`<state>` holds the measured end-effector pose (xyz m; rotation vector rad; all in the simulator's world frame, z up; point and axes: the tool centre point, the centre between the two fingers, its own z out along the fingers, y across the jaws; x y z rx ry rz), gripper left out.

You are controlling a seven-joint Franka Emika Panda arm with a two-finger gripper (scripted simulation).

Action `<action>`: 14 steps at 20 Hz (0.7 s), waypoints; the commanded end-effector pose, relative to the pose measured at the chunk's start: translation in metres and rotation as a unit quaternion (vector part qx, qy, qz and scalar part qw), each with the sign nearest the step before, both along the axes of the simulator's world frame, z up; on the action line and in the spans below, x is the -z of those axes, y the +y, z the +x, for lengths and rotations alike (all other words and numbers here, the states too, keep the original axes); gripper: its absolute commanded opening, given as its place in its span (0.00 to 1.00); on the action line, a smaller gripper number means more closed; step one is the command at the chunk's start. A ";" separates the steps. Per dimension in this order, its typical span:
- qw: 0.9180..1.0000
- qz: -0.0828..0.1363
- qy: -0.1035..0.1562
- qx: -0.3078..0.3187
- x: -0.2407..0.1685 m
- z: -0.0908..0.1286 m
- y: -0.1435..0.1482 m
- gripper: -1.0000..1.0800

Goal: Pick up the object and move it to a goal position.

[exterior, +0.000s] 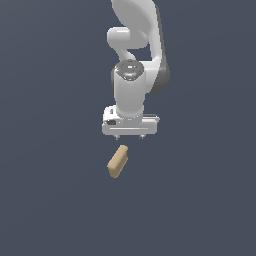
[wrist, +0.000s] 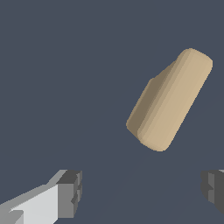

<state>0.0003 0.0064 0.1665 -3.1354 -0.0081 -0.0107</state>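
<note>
A plain dark blue-grey surface point(exterior: 50, 200) fills the scene. The white gripper point(exterior: 129, 136) hangs with its fingers point(wrist: 70, 192) spread wide, holding nothing; the tan object point(exterior: 117, 161) lies tilted just nearer than it, untouched.

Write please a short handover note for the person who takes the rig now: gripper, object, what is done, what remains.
Gripper: open, holding nothing.
Tan block: lies free on the dark surface, apart from the gripper; in the wrist view it is ahead of the fingers, not between them, and skewed.
Done: nothing gripped yet.
Left: line up over the block, descend, close, lift, carry to the goal. No goal marker is visible.
</note>
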 end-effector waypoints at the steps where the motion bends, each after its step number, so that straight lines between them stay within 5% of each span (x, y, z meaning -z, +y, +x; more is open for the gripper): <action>1: 1.000 0.000 0.000 0.000 0.000 0.000 0.000 0.96; 14: 1.000 0.001 -0.018 -0.025 -0.016 0.010 0.010 0.96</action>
